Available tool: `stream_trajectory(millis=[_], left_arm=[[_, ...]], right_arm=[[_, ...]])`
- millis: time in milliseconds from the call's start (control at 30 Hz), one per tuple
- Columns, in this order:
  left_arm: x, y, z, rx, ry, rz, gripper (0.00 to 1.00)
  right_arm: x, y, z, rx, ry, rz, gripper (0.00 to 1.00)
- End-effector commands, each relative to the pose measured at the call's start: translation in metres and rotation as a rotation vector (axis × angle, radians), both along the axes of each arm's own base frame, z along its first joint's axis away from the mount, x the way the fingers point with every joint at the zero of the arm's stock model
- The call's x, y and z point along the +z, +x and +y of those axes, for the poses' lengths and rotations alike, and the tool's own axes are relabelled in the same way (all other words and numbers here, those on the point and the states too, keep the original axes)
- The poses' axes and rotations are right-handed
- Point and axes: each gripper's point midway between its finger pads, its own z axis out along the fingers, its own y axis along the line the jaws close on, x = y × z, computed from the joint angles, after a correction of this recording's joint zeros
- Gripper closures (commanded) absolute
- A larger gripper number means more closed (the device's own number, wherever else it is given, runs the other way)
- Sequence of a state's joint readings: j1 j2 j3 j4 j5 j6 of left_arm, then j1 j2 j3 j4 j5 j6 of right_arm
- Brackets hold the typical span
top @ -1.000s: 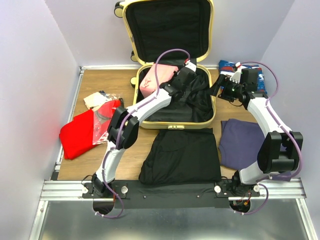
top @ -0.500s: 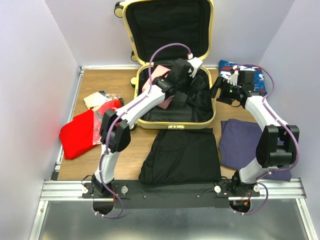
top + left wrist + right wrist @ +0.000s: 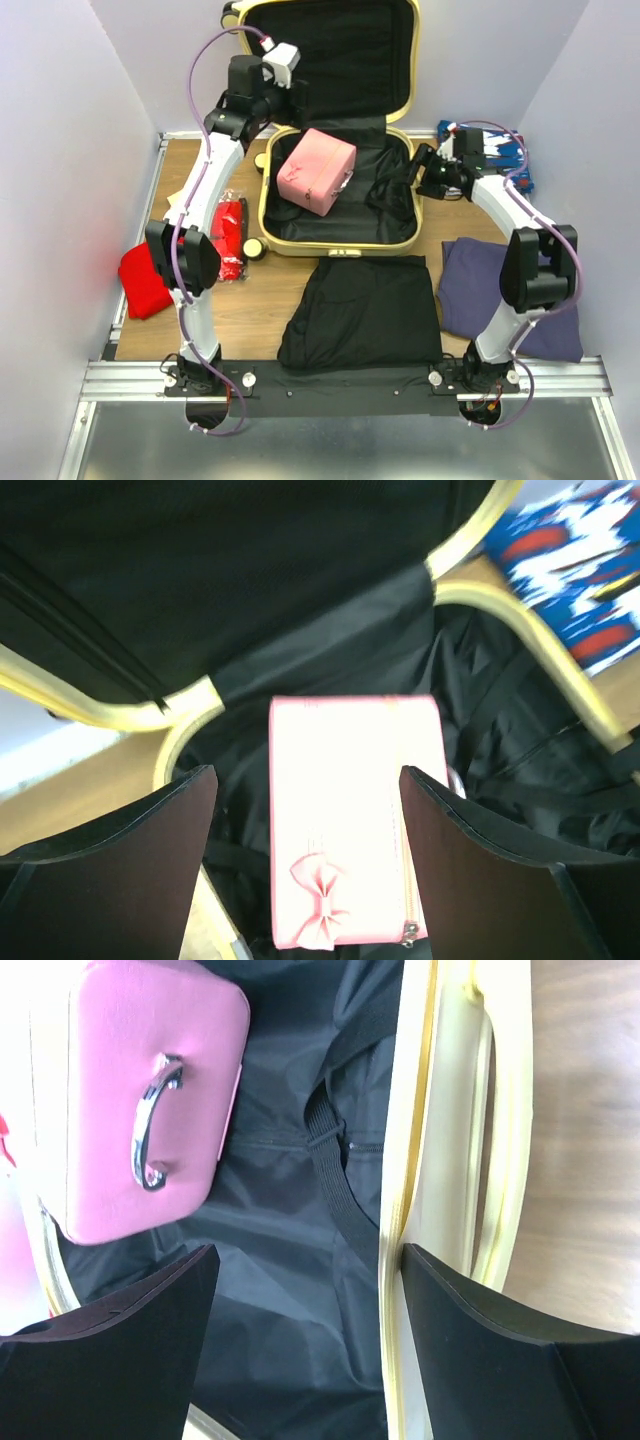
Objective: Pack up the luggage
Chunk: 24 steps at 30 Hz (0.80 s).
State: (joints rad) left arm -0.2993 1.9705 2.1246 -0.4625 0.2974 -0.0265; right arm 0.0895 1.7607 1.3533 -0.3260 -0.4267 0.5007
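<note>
Wooden tabletop, luggage open — left hand, right hand both spread empty; pouch handle shows at right wrist.

Your left arm stretches long from its base toward the far side, forearm climbing. At its tip your left gripper points to the right with its jaws spread wide, both dark fingers plain in the wrist view. Your right arm rises from its base, folds at the elbow and reaches forward and leftward, and your right gripper faces left and downward, jaws likewise wide apart.
</note>
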Motion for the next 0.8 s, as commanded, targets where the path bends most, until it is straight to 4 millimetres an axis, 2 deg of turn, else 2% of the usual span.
stream_trajectory(millis=[0,33,100,133,167,233,300,367,433,467,500,533,567,600,633,667,733,767], left_arm=[[-0.045,-0.005,-0.010,-0.124,-0.003,0.120,0.16],[-0.051,-0.003,-0.009,-0.136,0.014,0.121,0.15],[-0.066,0.000,-0.007,-0.152,0.013,0.155,0.14],[-0.071,0.002,-0.003,-0.145,0.013,0.168,0.12],[-0.076,0.005,0.001,-0.130,0.014,0.182,0.12],[-0.085,0.009,0.010,-0.128,0.002,0.205,0.12],[-0.083,0.008,0.014,-0.138,-0.010,0.198,0.12],[-0.081,0.008,0.019,-0.139,-0.009,0.180,0.12],[-0.067,0.005,0.025,-0.133,-0.006,0.145,0.12],[-0.067,0.007,0.037,-0.110,-0.013,0.141,0.12],[-0.052,0.004,0.044,-0.100,-0.026,0.112,0.13],[-0.047,0.004,0.054,-0.073,-0.038,0.104,0.14],[-0.049,0.005,0.064,-0.039,-0.065,0.110,0.15],[-0.038,0.008,0.091,0.030,-0.073,0.090,0.16],[-0.037,0.010,0.106,0.079,-0.071,0.088,0.21],[-0.039,0.011,0.121,0.129,-0.064,0.097,0.24],[-0.046,0.018,0.168,0.274,-0.020,0.106,0.30],[-0.054,0.017,0.182,0.308,0.013,0.123,0.31]], right_arm=[[0.008,0.014,0.097,0.172,0.157,-0.024,0.19],[0.016,0.020,0.104,0.180,0.163,-0.044,0.18],[0.016,0.021,0.123,0.206,0.176,-0.045,0.16],[0.011,0.024,0.129,0.211,0.179,-0.033,0.15],[0.017,0.026,0.138,0.225,0.184,-0.047,0.15],[0.023,0.029,0.143,0.224,0.176,-0.068,0.12],[0.025,0.030,0.136,0.183,0.147,-0.083,0.11],[0.030,0.034,0.116,0.111,0.066,-0.129,0.11],[0.015,0.030,0.100,0.069,-0.010,-0.111,0.12],[0.013,0.029,0.094,0.066,-0.041,-0.119,0.12],[0.016,0.025,0.088,0.054,-0.056,-0.127,0.12],[0.019,0.027,0.082,0.034,-0.079,-0.141,0.14],[0.023,0.027,0.079,0.036,-0.101,-0.164,0.15],[0.033,0.028,0.075,0.022,-0.110,-0.189,0.17],[0.039,0.033,0.068,-0.011,-0.139,-0.211,0.19],[0.043,0.036,0.064,-0.014,-0.166,-0.236,0.21],[0.044,0.044,0.055,-0.048,-0.217,-0.250,0.26],[0.047,0.048,0.052,-0.057,-0.235,-0.262,0.26]])
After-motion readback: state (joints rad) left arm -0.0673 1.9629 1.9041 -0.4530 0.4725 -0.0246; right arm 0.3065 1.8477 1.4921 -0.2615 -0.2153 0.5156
